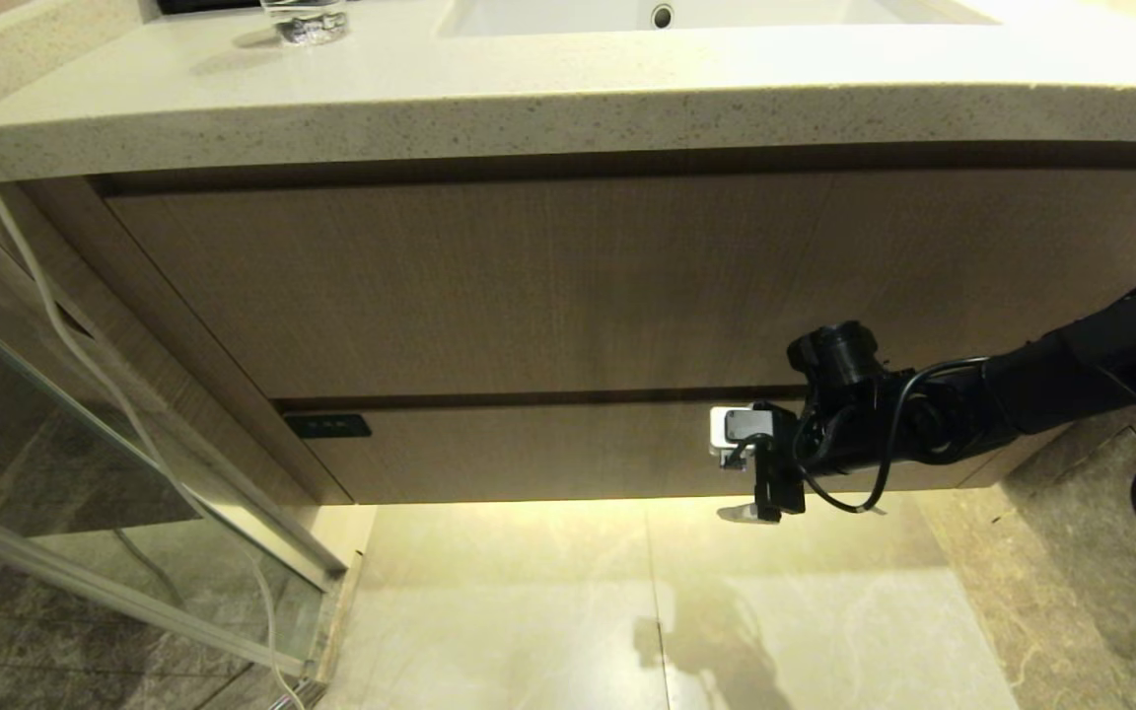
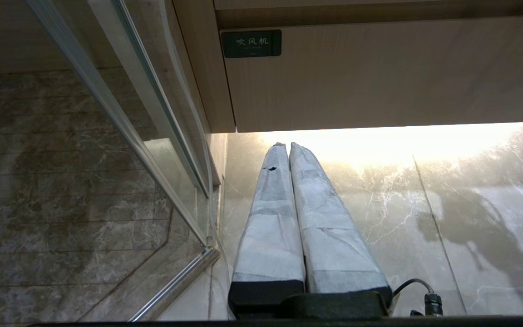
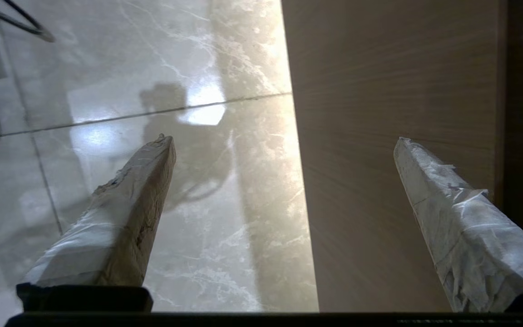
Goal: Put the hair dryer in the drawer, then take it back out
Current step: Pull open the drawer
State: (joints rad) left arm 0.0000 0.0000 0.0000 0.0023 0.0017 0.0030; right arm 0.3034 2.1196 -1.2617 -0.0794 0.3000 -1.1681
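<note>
One drawer (image 1: 548, 449), two tools

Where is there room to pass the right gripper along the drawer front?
The drawer front is bare from its black label across to the right gripper, which is open at the front's lower edge. Below it lies bare floor. It gets tight left of the label, by the glass panel.
</note>
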